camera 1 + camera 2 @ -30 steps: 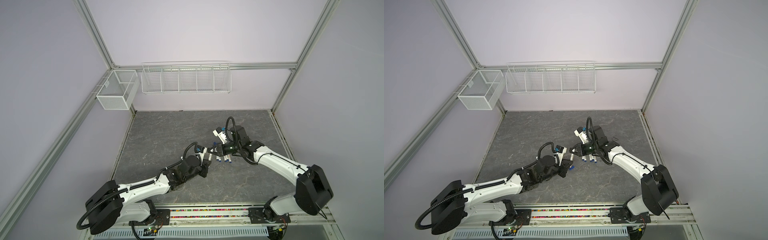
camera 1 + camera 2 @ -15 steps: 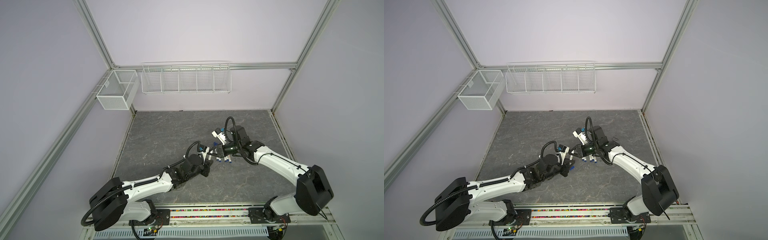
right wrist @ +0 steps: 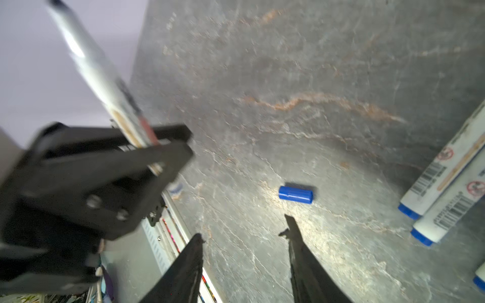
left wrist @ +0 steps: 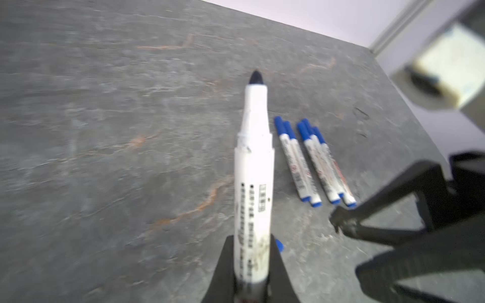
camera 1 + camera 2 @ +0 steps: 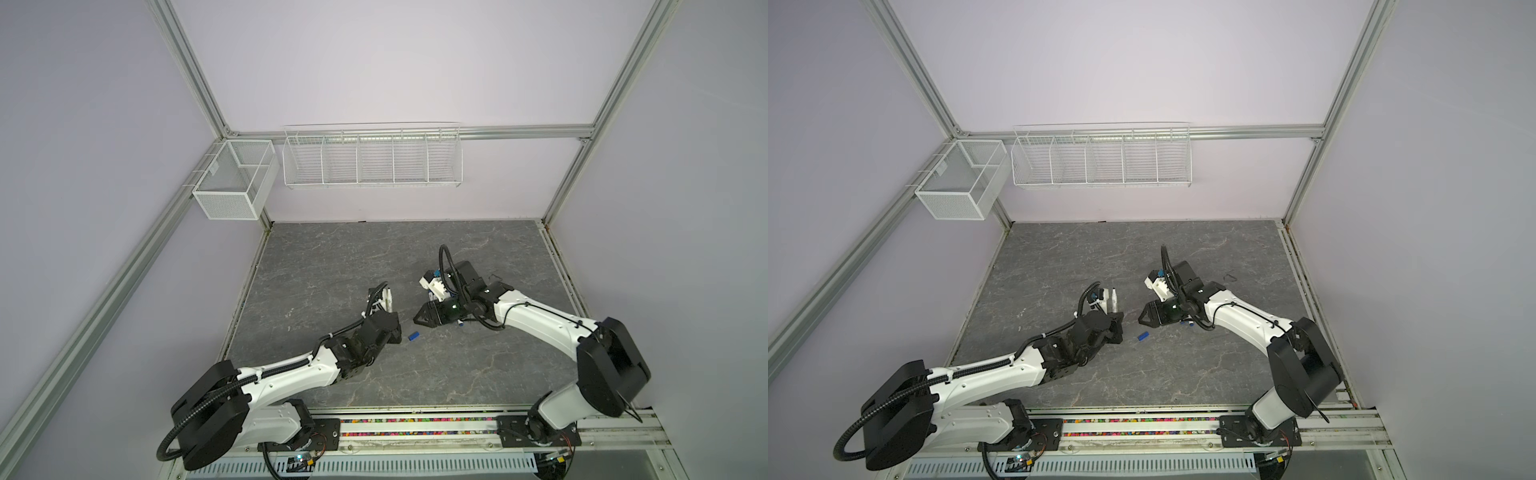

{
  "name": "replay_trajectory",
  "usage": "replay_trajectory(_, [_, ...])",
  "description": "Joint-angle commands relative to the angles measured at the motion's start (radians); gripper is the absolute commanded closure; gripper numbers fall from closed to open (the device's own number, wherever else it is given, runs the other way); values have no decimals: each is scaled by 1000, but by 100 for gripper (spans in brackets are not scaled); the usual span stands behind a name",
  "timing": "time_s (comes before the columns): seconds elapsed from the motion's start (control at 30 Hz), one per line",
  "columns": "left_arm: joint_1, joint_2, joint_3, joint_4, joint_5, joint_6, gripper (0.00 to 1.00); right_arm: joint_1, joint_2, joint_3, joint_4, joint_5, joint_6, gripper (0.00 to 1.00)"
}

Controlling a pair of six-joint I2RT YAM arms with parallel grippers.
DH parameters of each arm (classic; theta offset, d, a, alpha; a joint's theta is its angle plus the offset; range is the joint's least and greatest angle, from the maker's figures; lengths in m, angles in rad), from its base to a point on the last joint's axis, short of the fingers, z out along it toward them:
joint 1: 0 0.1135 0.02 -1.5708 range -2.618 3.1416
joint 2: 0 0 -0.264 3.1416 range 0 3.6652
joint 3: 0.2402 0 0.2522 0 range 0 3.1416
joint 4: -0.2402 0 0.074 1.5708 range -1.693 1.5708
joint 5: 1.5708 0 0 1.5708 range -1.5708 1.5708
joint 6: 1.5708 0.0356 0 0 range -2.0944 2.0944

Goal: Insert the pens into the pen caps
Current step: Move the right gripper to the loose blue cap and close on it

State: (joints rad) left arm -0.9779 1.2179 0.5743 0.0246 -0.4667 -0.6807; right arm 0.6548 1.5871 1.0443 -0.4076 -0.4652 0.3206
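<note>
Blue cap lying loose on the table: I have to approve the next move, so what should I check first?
1. Grip: left gripper shut on the uncapped pen: ok.
2. That pen's tip bare, nothing touching it: ok.
3. Reach: right gripper open and empty: ok.
4. The blue cap lies on its side on the table, touching neither gripper: ok.
5. Which end of the cap is open: cannot tell.
6. The capped pens lie apart from the cap: ok.
</note>
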Motion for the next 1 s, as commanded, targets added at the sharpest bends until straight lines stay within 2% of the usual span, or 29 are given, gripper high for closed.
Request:
replay_trajectory(0.0, [20,-43,-36,-94,-155,-160,100,54,83,62,-155,159,-62,45])
replay_trajectory(0.13, [22,-63,-51,-120,-180,-187,100,86,169,113,-221,210,-70,45])
replay_trajectory(0.57, [23,-76,-68,-135,-201,-201,100,126,338,224,-301,185,-107,41])
replay_trajectory(0.97, [24,-90,-78,-129,-200,-196,100,178,465,390,-396,296,-109,39])
